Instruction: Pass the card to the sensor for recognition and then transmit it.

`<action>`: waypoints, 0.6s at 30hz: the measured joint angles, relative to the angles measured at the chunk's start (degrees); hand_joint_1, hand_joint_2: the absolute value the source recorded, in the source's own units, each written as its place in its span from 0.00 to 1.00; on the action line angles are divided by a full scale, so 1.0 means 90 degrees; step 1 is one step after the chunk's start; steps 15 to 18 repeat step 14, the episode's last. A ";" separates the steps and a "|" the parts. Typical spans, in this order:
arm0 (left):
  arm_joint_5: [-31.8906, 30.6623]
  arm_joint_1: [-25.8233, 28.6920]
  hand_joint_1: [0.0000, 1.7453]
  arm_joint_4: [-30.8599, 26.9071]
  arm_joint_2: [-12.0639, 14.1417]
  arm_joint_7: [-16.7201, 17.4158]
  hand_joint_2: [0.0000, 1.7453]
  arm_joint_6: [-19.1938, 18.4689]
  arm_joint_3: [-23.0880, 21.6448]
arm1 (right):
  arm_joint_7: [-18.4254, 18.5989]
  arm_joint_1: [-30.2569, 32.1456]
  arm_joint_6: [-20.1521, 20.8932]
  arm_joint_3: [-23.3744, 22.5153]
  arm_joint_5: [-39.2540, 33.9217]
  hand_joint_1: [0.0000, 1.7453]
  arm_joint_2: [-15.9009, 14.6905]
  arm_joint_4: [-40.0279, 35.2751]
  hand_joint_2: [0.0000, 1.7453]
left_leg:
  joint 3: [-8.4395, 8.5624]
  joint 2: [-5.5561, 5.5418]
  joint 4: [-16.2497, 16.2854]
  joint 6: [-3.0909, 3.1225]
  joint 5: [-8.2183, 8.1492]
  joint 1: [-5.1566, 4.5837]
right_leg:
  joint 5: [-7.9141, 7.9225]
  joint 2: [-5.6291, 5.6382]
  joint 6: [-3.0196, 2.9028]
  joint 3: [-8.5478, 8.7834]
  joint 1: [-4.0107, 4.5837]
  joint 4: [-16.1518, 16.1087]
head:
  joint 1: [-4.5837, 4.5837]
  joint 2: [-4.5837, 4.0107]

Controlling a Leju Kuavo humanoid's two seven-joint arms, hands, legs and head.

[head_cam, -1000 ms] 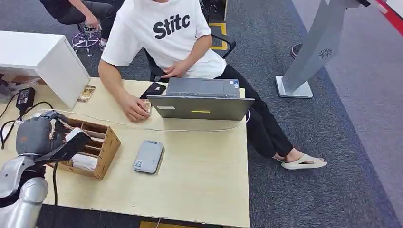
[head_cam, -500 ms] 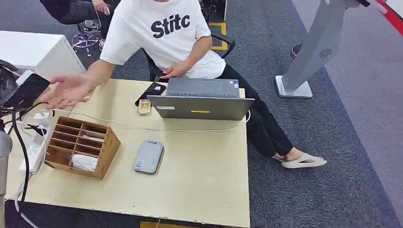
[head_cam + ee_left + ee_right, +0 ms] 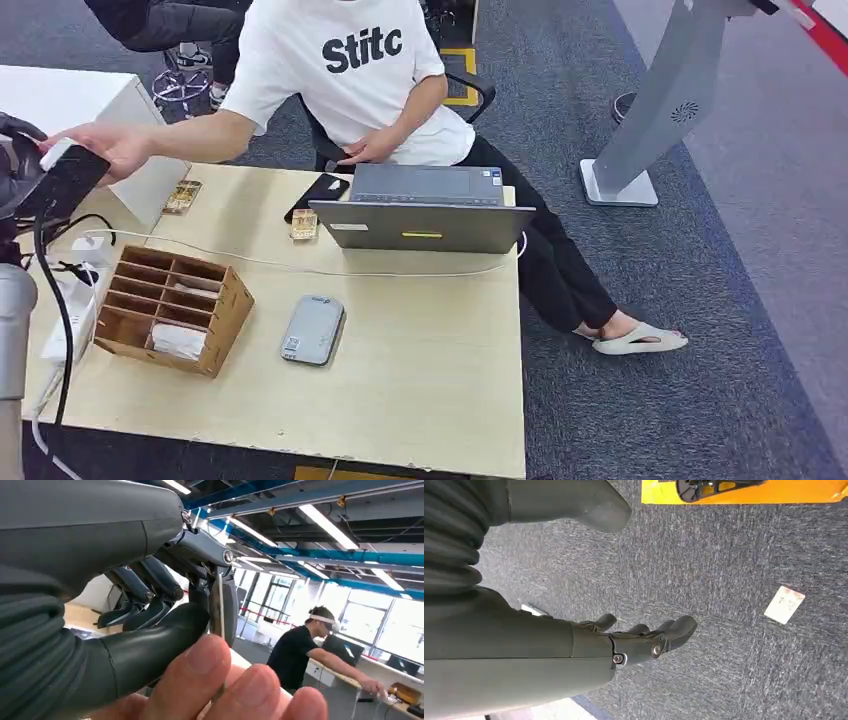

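white-edged card sits pinched in the left robot hand, raised off the desk's left end, where a person's hand touches it (fingertips close in the wrist view). right robot hand hangs over grey carpet, fingers loosely apart, holding nothing.

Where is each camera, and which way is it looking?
Head view: high on the robot, looking down at the table; its left hand holds the card out to the person's hand.
Left wrist view: behind the left hand, looking up at ceiling lights.
Right wrist view: behind the right hand, looking down at carpet.
Head and left wrist views share hand, card and person's fingers.
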 joint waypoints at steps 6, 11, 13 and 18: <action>0.0662 0.0048 0.00 -0.0233 -0.0308 -0.0258 1.00 -0.0146 -0.0002 | -0.0009 0.0000 0.0000 -0.0002 0.0031 0.00 0.0000 0.0000 1.00 | -0.0004 -0.0004 0.0003 0.0001 0.0004 -0.0001 | 0.0002 -0.0004 0.0002 0.0001 -0.0001 -0.0002 | 0.0002 0.0000; 0.0971 0.0078 0.00 -0.0651 -0.0729 -0.0263 1.00 -0.0112 -0.0109 | -0.0027 -0.0009 0.0012 -0.0002 0.0075 0.00 0.0000 0.0000 1.00 | -0.0009 -0.0006 0.0008 0.0006 0.0001 -0.0004 | 0.0003 -0.0004 0.0003 0.0001 -0.0003 -0.0004 | 0.0002 0.0000; 0.1105 0.0117 0.00 -0.0774 -0.0875 -0.0280 1.00 -0.0029 -0.0126 | -0.0022 -0.0011 0.0012 -0.0005 0.0078 0.00 0.0000 0.0000 1.00 | -0.0008 -0.0004 0.0008 0.0006 0.0001 -0.0004 | 0.0003 -0.0002 0.0003 0.0000 -0.0002 -0.0004 | 0.0000 0.0000; 0.1160 0.0141 0.00 -0.0811 -0.0923 -0.0316 1.00 -0.0002 -0.0133 | -0.0003 -0.0010 0.0010 -0.0012 0.0078 0.00 0.0000 0.0000 1.00 | -0.0008 -0.0004 0.0008 0.0006 0.0001 -0.0004 | 0.0003 -0.0002 0.0003 0.0000 -0.0002 -0.0004 | 0.0002 0.0000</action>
